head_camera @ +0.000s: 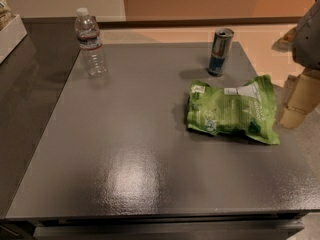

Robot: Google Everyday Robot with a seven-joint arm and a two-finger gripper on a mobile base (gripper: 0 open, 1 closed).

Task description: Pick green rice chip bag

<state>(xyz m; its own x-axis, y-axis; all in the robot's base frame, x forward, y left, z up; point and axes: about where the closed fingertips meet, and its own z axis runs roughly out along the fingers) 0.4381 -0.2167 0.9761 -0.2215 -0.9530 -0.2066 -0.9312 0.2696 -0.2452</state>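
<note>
The green rice chip bag point(232, 110) lies flat on the right half of the grey table point(130, 149), crinkly, with white label patches facing up. My gripper point(295, 109) shows as beige parts at the right edge of the view, just beyond the bag's right end and off the table's side. The grey-white arm point(307, 34) rises above it. The gripper holds nothing that I can see.
A blue-silver drink can point(220, 51) stands upright just behind the bag. A clear plastic water bottle point(91, 43) stands at the table's far left. A white box point(11, 36) sits on the dark counter to the left.
</note>
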